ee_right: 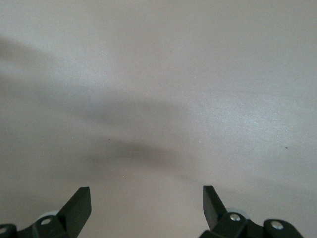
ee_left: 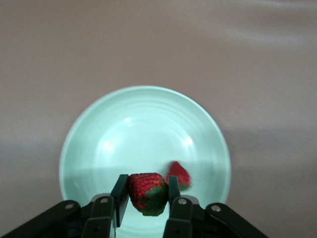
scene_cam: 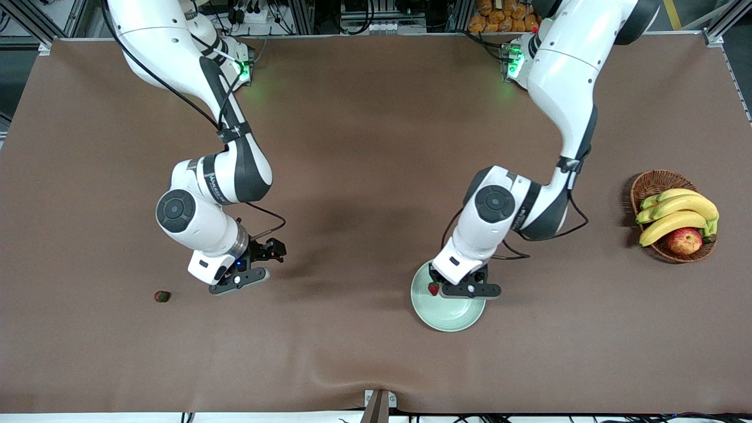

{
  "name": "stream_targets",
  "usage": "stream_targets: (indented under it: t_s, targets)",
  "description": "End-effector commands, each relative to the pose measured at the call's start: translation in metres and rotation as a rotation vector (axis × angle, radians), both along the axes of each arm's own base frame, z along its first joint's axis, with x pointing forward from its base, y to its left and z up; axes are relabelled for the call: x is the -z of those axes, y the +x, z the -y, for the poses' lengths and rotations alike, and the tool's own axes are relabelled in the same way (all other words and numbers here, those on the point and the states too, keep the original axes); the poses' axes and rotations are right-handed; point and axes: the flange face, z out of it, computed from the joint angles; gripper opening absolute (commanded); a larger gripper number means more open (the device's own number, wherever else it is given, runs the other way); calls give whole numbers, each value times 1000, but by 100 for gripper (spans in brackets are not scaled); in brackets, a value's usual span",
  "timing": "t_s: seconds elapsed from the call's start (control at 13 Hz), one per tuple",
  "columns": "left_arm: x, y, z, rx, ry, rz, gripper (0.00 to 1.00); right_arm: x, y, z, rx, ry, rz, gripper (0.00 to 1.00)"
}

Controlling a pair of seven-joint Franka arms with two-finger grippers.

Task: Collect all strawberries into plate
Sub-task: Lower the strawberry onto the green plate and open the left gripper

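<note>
My left gripper (scene_cam: 464, 289) hangs low over the pale mint-green plate (scene_cam: 449, 314) and is shut on a red strawberry (ee_left: 146, 192), seen between its fingers in the left wrist view. A second strawberry (ee_left: 179, 174) lies in the plate (ee_left: 143, 129) right beside it; a berry (scene_cam: 433, 288) shows at the plate's edge in the front view. A third strawberry (scene_cam: 162, 296) lies on the table toward the right arm's end. My right gripper (scene_cam: 238, 281) is open and empty over bare cloth beside that berry (ee_right: 146, 198).
A brown wicker basket (scene_cam: 646, 183) with bananas and a red-yellow apple (scene_cam: 684, 241) stands toward the left arm's end of the table. A brown cloth covers the table, with a fold near the edge nearest the front camera.
</note>
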Motion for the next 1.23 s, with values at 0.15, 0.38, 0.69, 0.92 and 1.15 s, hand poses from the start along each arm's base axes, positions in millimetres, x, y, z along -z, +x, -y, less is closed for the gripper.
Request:
stream_targets:
  t_s: [0.15, 0.38, 0.69, 0.92, 1.15]
  targets:
    - [0, 5, -2, 12, -8, 31, 100, 1, 2, 5, -10, 2, 8, 100]
    - [1, 2, -8, -16, -8, 15, 100, 3, 5, 13, 2, 0, 5, 100]
    - [-6, -3, -11, -29, 8, -16, 100, 3, 7, 18, 5, -1, 4, 100]
    - [-9, -3, -13, -32, 16, -29, 100, 1, 17, 60, 10, -53, 11, 100]
    - [-12, -4, -15, -35, 30, -48, 100, 5, 30, 135, -23, -115, 12, 100]
